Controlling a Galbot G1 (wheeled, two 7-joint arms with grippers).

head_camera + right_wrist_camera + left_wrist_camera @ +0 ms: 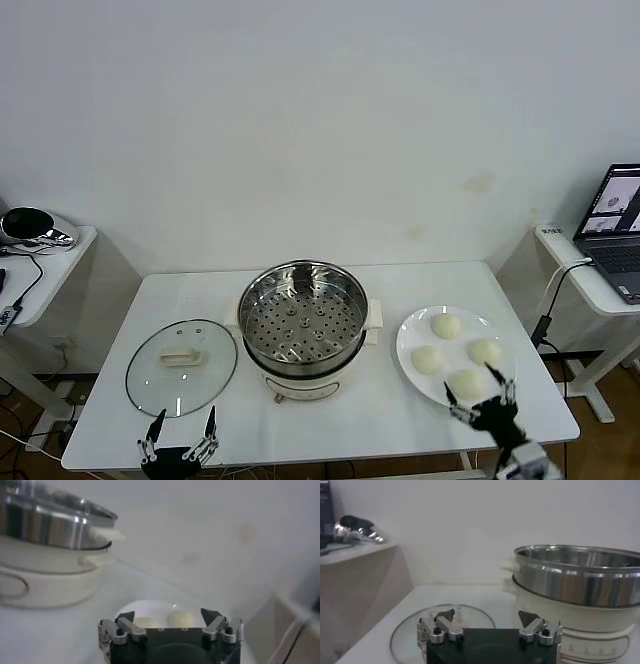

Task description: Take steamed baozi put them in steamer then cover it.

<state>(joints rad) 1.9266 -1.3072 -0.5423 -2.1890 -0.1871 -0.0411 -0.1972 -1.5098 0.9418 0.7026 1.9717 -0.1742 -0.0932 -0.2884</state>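
Observation:
The steamer [303,325], a shiny steel pot with a perforated tray on a white base, stands uncovered at the table's middle. Its glass cover [181,366] lies flat on the table to its left. Several cream-white steamed baozi [446,325] rest on a white plate [408,342] to its right. My left gripper [185,420] hovers open at the near edge of the cover [410,630], with nothing between its fingers. My right gripper [480,395] is open just in front of the nearest baozi [466,383]. Two baozi [185,617] show beyond that gripper [168,615].
A small side table at the far left holds a black and silver object [30,228]. On the right another side table carries an open laptop [615,225], with a cable hanging beside it. Both grippers sit near the white table's front edge [320,462].

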